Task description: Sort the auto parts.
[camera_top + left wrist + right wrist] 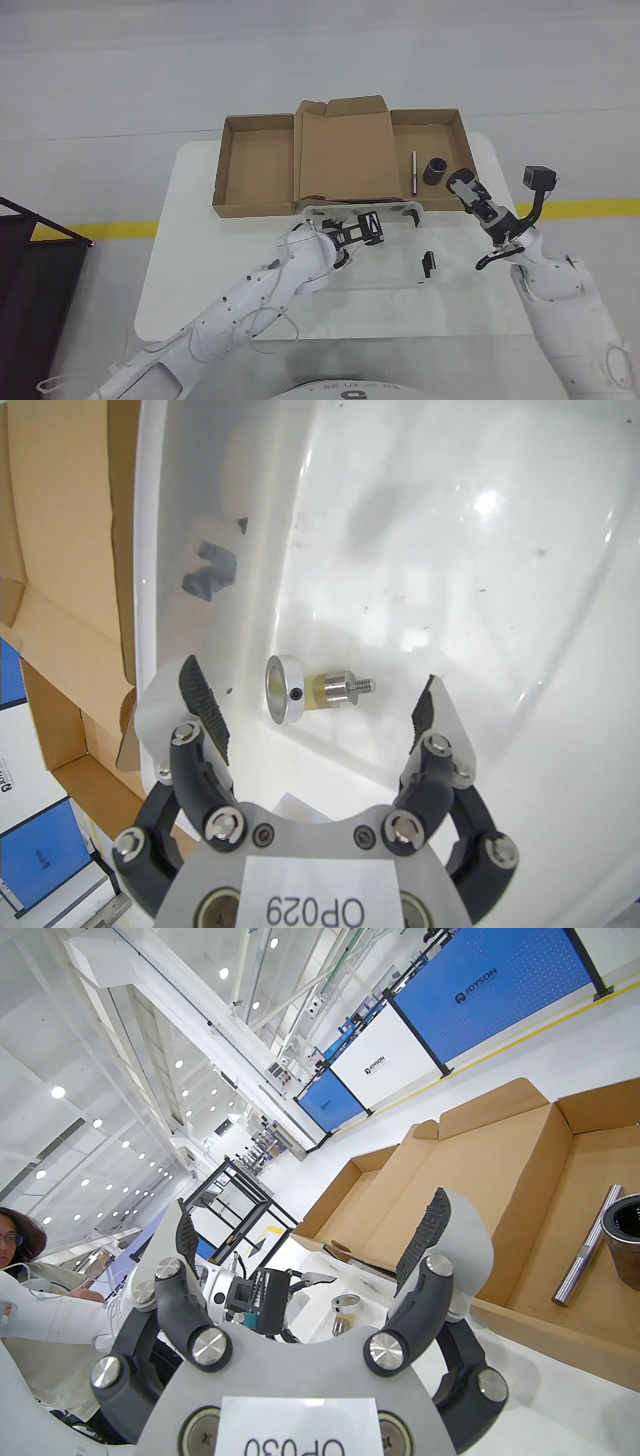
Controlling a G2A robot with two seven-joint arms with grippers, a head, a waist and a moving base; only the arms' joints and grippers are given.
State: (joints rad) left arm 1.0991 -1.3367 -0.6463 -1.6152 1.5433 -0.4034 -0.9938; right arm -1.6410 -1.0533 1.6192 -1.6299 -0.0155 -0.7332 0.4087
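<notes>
Box (255,160): it is lying beyond both my grippers, its left bay off to the left of my left gripper.
Left gripper (311,677): I am hanging it over the tray (450,600) with the fingers (202,700) spread wide, gripping nothing.
Collar (284,690): it is lying on the tray floor between my left fingertips, on its side and joined to the stud (340,690) by a yellowish cylinder.
Stud: it is joined to the collar, its threaded tip pointing toward my other left finger.
Handling: I am judging both to be small, hard, smooth metal, so stiff, light, probably slippery and ready to roll. Closing as I am lined up would be squeezing the one joined part end to end. I am favouring a pinch on the collar alone, across its round rim, with the rubber pads square on it.
Clip (428,263): it is lying on the table (200,260) outside the tray, between my two grippers.
Rod (587,1248) and sleeve (622,1243): they are sitting just beside each other in the box's right bay, just beyond my right gripper.
Right gripper (312,1202): I am hovering it by the near edge of that bay, fingers wide apart, carrying nothing.
</notes>
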